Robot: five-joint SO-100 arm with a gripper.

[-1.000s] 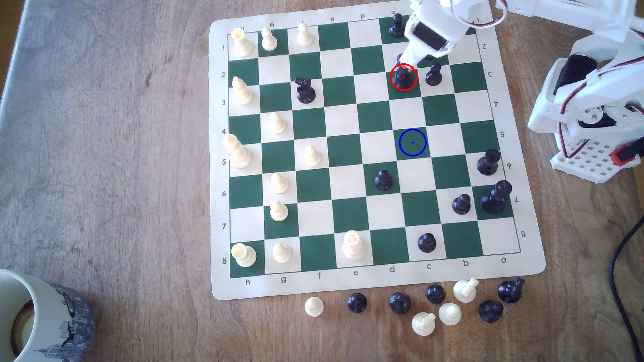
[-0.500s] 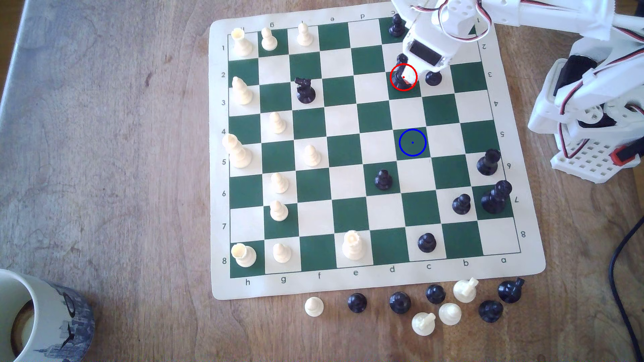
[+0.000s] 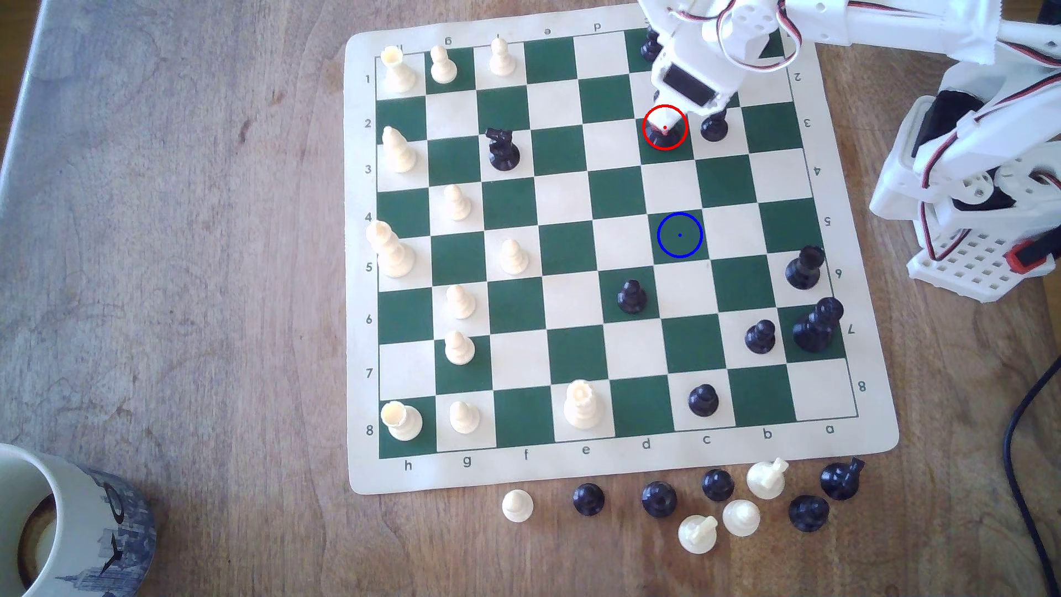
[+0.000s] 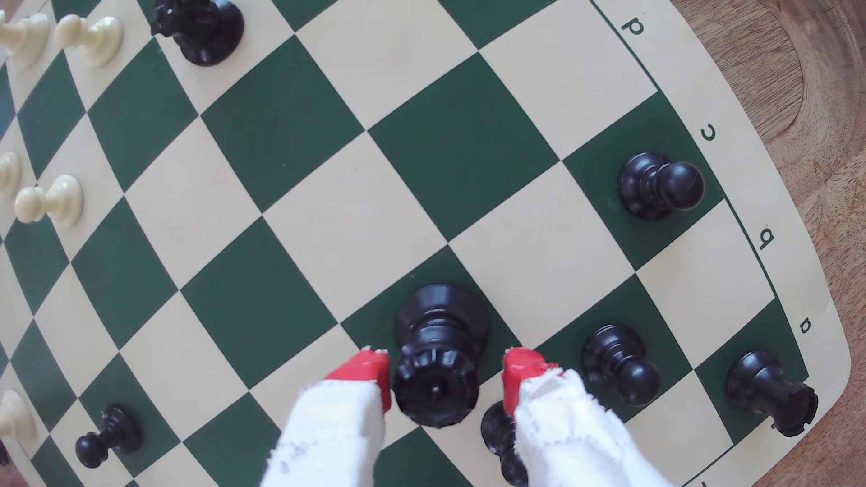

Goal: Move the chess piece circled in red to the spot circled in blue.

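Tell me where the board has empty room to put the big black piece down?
The blue-ringed spot is bare, and so are the squares around it up to the black pawn below. Around the chess piece it's crowded: the end effector straddles its crown, with black pawns close beside it.

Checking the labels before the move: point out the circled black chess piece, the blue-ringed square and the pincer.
chess piece (image 4: 436, 370): wrist view, on its notched crown.
blue-ringed square (image 3: 689, 244): exterior view, on bare green inside the ring.
pincer (image 4: 445, 374): wrist view, midway between the red tips.
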